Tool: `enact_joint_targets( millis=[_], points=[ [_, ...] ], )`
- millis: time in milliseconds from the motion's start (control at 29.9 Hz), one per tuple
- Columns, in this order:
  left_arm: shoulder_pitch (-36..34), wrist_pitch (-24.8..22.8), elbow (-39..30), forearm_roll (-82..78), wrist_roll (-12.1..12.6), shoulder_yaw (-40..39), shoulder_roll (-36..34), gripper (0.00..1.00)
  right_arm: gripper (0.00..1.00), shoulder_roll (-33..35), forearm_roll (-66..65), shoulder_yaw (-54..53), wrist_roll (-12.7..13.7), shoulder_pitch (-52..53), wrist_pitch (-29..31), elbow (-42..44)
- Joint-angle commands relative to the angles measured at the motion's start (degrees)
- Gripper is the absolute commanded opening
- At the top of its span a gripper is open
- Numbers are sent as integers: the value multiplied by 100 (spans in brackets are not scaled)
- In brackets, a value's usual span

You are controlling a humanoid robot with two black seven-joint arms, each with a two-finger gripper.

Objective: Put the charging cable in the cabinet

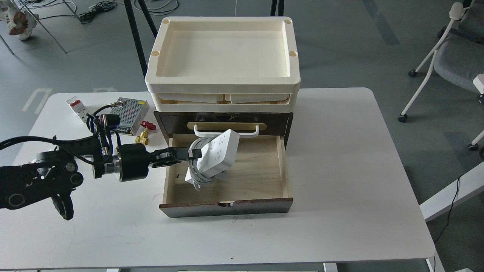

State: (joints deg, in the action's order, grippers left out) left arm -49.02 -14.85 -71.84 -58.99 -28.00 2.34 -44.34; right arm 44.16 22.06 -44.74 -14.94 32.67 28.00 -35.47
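The charging cable (218,153), a white power strip with its thick white cord looped around it, hangs tilted over the left half of the open drawer. My left gripper (194,153) reaches in from the left and is shut on the cord end of the charging cable. The cabinet (226,122) is a dark brown drawer unit at the table's middle. Its lower drawer (257,177) is pulled out and shows a light wood floor. The upper drawer has a white bar handle (227,132) on a brass plate. My right gripper is out of view.
Cream plastic trays (224,56) are stacked on the cabinet. Left of the cabinet lie a perforated metal power-supply box (128,109), a brass valve with a red handle (145,132) and a small white block with a red tab (77,108). A chair (453,56) stands at right.
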Motion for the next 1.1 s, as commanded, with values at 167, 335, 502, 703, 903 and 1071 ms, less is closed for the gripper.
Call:
enact_joint_targets(
  millis=[167, 335, 502, 703, 903, 1071],
  points=[
    [235, 17, 416, -25, 0, 3, 259, 0, 100, 5, 0, 0, 0, -41, 0, 5],
    [244, 17, 416, -87, 0, 3, 250, 5, 100, 5, 0, 0, -8, -68, 0, 5],
    [235, -9, 355, -78, 0, -23, 216, 25, 100, 5, 0, 0, -26, -86, 0, 5],
    [244, -53, 320, -52, 0, -225, 171, 43, 100, 5, 0, 0, -44, -112, 0, 5],
    [305, -194, 136, -25, 0, -436, -101, 51, 100, 5, 0, 0, -44, -147, 0, 5],
    [463, -711, 91, 483, 0, -726, -408, 59, 100, 5, 0, -8, -44, -147, 0, -4]
  ],
)
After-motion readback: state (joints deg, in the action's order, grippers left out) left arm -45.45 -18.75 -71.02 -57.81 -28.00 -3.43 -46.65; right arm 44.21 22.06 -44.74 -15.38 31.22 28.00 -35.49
